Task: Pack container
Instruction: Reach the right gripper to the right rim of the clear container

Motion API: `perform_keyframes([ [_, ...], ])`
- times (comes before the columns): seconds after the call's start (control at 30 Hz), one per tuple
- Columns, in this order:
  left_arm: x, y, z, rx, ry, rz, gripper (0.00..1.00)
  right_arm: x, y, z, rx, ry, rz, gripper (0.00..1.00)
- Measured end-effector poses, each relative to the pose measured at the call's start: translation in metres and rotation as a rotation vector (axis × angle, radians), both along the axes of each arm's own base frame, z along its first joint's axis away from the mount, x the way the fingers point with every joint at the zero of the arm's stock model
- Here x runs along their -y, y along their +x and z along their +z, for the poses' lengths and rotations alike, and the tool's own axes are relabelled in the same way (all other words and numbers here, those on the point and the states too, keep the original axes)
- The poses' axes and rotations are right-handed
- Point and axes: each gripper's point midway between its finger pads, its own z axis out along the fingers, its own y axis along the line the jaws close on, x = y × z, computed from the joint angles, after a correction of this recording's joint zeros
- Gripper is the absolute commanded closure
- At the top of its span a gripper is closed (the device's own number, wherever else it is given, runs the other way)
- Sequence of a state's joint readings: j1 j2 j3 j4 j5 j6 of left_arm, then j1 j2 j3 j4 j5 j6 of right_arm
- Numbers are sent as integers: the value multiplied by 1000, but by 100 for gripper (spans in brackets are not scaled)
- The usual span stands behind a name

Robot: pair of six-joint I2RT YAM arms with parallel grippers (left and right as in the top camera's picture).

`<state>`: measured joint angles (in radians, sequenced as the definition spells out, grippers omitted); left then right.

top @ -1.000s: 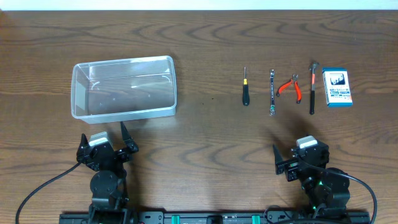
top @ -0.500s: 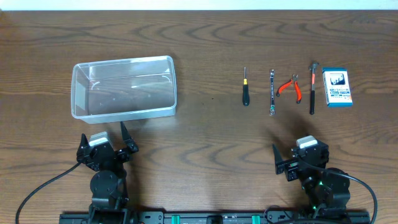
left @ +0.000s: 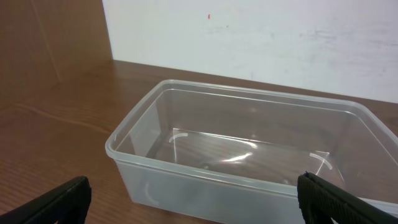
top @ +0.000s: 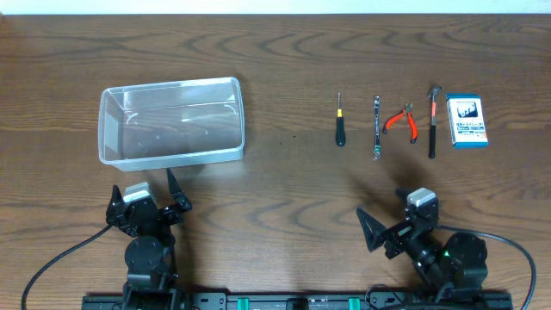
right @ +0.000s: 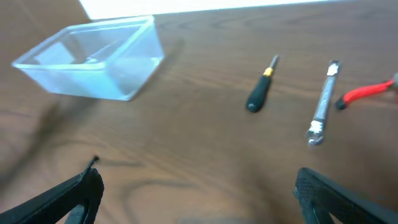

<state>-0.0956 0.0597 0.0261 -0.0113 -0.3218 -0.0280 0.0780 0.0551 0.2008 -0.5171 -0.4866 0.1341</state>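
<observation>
Resting at upper left overhead, the container (top: 172,120) fills the left wrist view.
Only overhead shows the box (top: 467,121); left gripper (top: 142,182) and right gripper (top: 379,203) gape wide, gripping nothing.

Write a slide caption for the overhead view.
Empty clear container on the left; screwdriver, wrench, pliers, hammer and blue-and-white box lined up on the right, nothing packed yet.

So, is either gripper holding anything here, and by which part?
Nothing is held: the left gripper and the right gripper are both open and empty, short of the container and the screwdriver.
</observation>
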Motion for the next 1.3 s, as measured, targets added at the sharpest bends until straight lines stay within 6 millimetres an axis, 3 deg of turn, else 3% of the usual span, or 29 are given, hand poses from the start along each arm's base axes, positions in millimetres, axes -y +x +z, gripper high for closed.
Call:
perform_keyframes([
  [0.2,0,0,0,0,0,0,2,-3,-10,60,-113,16,8,1],
  [0.33,0,0,0,0,0,0,2,-4,4,97,-204,-17,4,1],
  [0.53,0,0,0,0,0,0,2,-23,52,121,-377,-123,49,1],
  [0.7,0,0,0,-1,0,0,2,-64,106,134,-367,-268,159,1],
  [0.87,0,0,0,-1,0,0,2,-111,139,122,-349,-273,284,0],
  [0.97,0,0,0,-1,0,0,2,-127,154,106,-360,-272,311,1],
  [1.1,0,0,0,-1,0,0,2,-144,168,80,-403,-348,268,1],
  [1.23,0,0,0,-1,0,0,2,-172,176,70,-399,-420,203,1],
  [1.3,0,0,0,-1,0,0,2,-187,179,65,-397,-427,171,7],
])
